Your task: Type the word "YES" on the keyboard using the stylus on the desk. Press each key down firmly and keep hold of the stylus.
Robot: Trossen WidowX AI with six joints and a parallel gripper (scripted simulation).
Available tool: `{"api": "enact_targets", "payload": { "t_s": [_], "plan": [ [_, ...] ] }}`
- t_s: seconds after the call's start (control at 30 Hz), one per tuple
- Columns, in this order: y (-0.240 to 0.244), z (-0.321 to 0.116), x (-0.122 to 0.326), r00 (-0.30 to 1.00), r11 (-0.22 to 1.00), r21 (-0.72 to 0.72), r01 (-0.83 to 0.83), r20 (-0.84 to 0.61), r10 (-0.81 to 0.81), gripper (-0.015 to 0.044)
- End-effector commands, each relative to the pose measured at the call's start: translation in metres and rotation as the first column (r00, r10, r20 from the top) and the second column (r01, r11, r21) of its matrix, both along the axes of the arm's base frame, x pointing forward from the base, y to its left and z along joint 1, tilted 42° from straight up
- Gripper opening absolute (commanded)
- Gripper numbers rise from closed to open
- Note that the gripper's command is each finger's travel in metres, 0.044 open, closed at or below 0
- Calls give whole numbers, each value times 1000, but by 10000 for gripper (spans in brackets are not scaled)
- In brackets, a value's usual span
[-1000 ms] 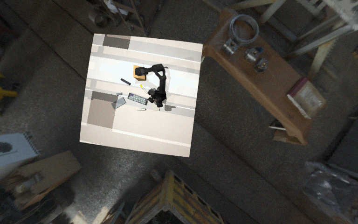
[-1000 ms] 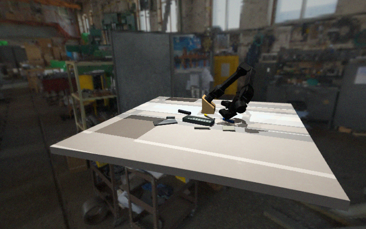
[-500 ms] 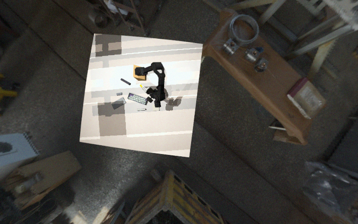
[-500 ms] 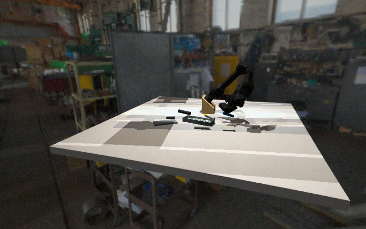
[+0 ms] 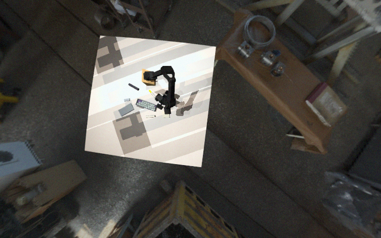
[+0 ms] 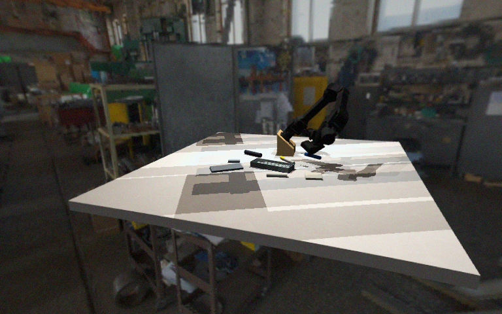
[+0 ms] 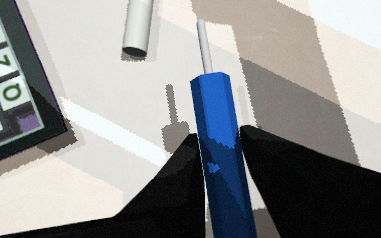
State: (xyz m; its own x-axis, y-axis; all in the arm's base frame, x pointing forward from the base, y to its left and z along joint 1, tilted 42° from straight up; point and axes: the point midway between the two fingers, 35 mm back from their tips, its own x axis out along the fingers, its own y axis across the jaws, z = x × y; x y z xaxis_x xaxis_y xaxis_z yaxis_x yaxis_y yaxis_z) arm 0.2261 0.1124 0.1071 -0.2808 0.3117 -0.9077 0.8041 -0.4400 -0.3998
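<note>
The blue stylus has a thin grey tip that points up and away in the wrist view. My gripper is shut on its blue body. The stylus is held a little above the desk, with its shadow apart from it. The keyboard lies to the left of my gripper in the top view. In the wrist view only a corner of the keyboard shows at the left edge, with the Z and Q keys in part. The other keys are outside that view.
A yellow-ended pen lies behind the keyboard, and a pale rod in front. A cream block lies beside the rod. A grey slab and a black cylinder lie further left.
</note>
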Motion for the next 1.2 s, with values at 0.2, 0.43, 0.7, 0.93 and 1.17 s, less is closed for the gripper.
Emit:
{"api": "enact_targets", "payload": {
  "t_s": [0.2, 0.43, 0.7, 0.93, 1.17],
  "plan": [
    [-11, -5, 9, 948, 953, 18, -304, 101, 300, 0],
    [-19, -7, 15, 849, 860, 18, -511, 166, 501, 0],
    [-28, -10, 21, 680, 698, 6, -716, 227, 697, 0],
    [-36, -13, 27, 494, 515, -9, -857, 270, 827, 0],
    [-44, -15, 32, 282, 303, -25, -953, 303, 910, 0]
  ]
}}
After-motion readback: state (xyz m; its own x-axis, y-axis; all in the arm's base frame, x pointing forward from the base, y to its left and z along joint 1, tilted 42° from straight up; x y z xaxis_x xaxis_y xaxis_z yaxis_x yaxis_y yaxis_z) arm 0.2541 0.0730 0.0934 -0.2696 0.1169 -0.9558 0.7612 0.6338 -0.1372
